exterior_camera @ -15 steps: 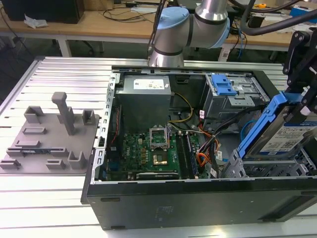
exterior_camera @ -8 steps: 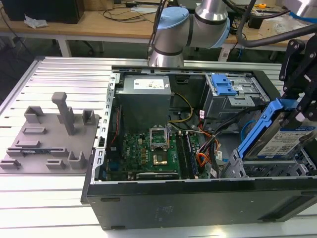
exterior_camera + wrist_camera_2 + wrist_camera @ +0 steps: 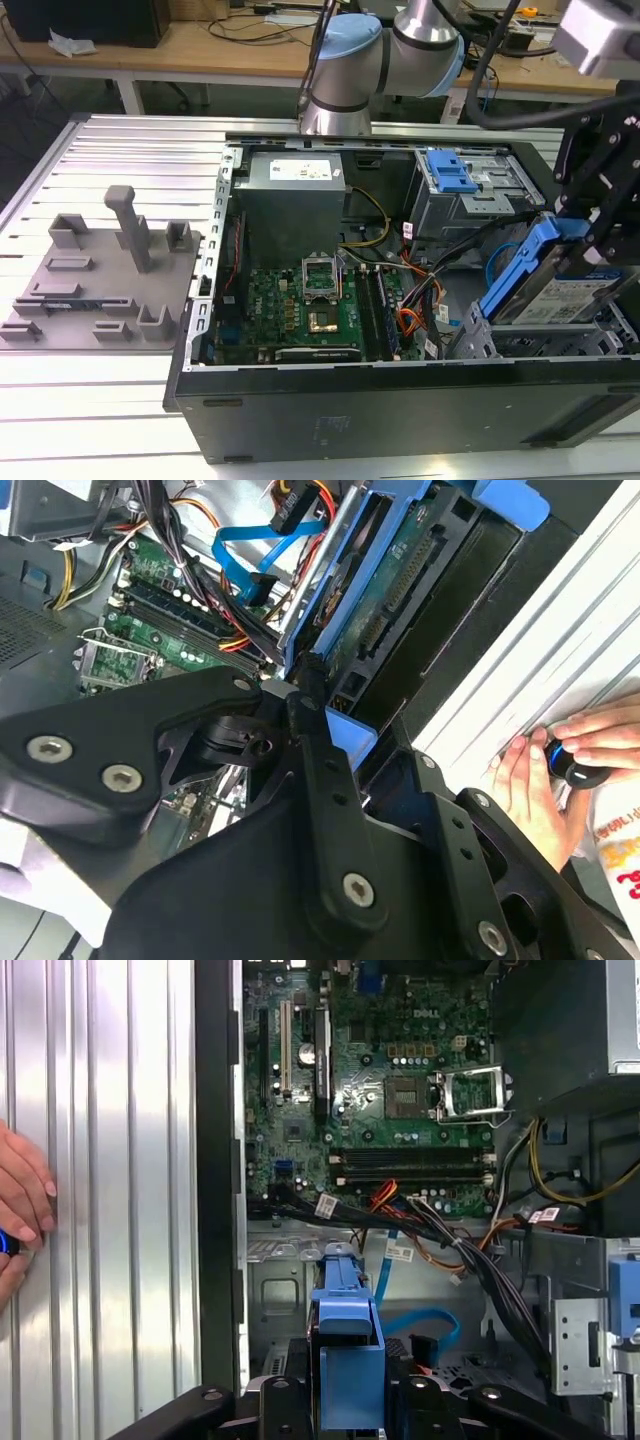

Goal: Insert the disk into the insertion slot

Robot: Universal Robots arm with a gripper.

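Observation:
The disk (image 3: 572,293), silver-grey with a white label in a bright blue carrier (image 3: 525,268), hangs steeply tilted at the exterior view's right, inside the open computer case. My gripper (image 3: 598,228) is shut on its raised end. The carrier's lower end points down at the insertion slot (image 3: 530,342), the light grey perforated cage just beneath it; whether they touch I cannot tell. In the first wrist view the blue carrier (image 3: 346,1345) sits between my black fingers (image 3: 276,1392). The second wrist view shows the disk's (image 3: 400,590) circuit-board side.
The motherboard (image 3: 300,305) and loose cables (image 3: 420,290) lie beside the cage. A darker cage with a blue latch (image 3: 450,172) stands behind it. A person's hand (image 3: 545,780) rests on the ribbed table outside the case wall. A grey fixture plate (image 3: 90,285) lies at the exterior view's left.

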